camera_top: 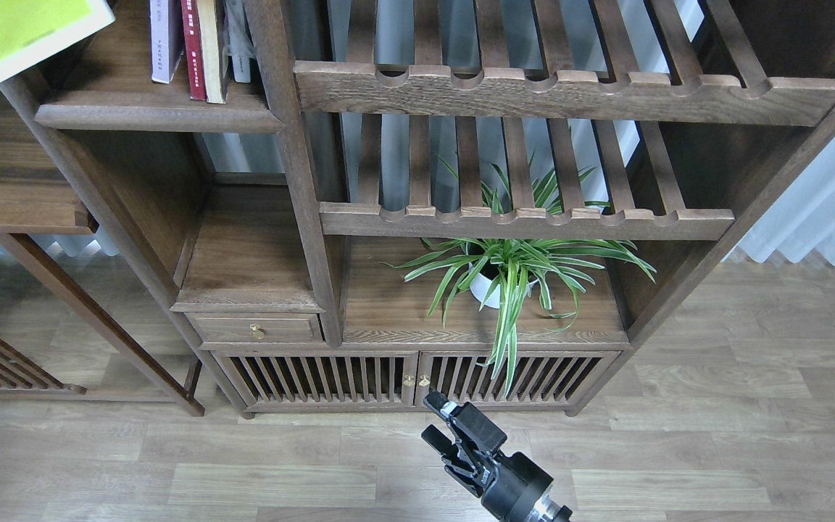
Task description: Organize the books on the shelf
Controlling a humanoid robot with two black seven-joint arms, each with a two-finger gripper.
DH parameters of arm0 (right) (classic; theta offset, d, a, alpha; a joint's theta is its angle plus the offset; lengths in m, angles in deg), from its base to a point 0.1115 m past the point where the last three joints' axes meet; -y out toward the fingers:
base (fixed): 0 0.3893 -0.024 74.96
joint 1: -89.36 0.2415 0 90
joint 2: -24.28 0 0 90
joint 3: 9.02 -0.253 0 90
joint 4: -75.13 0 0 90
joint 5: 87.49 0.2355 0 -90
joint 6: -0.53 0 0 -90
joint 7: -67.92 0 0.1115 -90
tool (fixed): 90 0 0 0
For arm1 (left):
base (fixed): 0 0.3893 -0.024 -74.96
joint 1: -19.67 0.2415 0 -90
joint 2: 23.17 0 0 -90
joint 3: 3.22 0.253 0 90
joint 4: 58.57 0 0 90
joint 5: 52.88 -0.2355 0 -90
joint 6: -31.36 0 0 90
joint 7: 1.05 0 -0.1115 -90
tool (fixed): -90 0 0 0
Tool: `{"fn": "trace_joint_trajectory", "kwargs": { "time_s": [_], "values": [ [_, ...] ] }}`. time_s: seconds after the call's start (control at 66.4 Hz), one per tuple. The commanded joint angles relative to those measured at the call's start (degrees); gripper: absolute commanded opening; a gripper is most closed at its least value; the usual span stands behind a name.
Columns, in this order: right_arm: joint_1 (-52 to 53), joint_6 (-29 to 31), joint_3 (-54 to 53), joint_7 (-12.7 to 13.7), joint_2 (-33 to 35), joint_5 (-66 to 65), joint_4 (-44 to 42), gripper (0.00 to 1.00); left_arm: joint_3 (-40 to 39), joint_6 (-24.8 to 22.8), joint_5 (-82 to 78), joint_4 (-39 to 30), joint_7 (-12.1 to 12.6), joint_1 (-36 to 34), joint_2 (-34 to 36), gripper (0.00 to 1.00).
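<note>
The yellow-green book [19, 32] hangs tilted at the top left corner, cut off by the view's edge, just left of the shelf [156, 116]. What holds it is out of view, and so is my left gripper. A white-lavender book [164, 40] and a dark red book [191, 47] stand upright on the shelf, next to a tan-spined book [211, 47]. My right gripper [433, 420] is low over the floor in front of the cabinet doors, open and empty.
Slatted racks with notched front rails [562, 90] fill the upper right. A potted spider plant [504, 272] stands on the lower board. A small drawer [254, 330] and slatted doors [410, 377] are below. A second wooden unit [11, 210] is at the left.
</note>
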Motion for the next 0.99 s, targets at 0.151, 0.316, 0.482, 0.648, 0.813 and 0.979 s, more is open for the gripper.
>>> {"fn": "trace_joint_trajectory", "kwargs": {
  "time_s": [0.151,0.316,0.482,0.648,0.813,0.979],
  "values": [
    [-0.1,0.0,-0.1,0.0,-0.6,0.0,0.3,0.99,0.4,0.0,-6.0,6.3,0.6,-5.6,-5.1,0.04],
    [-0.4,0.0,-0.1,0.1,-0.6,0.0,0.4,0.99,0.4,0.0,-9.6,8.5,0.7,-6.8,-5.2,0.04],
    [-0.6,0.0,-0.1,0.0,-0.6,0.0,0.5,0.99,0.2,0.0,-11.9,12.8,0.7,-8.5,-7.5,0.04],
    [-0.6,0.0,-1.2,-0.1,-0.6,0.0,0.5,0.99,-0.1,0.0,-15.7,19.6,-1.5,-10.6,-13.4,0.04],
    [-0.1,0.0,-2.4,0.0,-0.6,-0.1,0.5,0.99,0.5,0.0,-17.6,23.5,-8.8,-11.4,-16.8,0.04],
    [0.0,0.0,-2.4,0.0,-0.6,-0.1,0.5,1.0,1.8,0.0,-17.6,25.5,-10.2,-11.8,-19.7,0.04]
  ]
}}
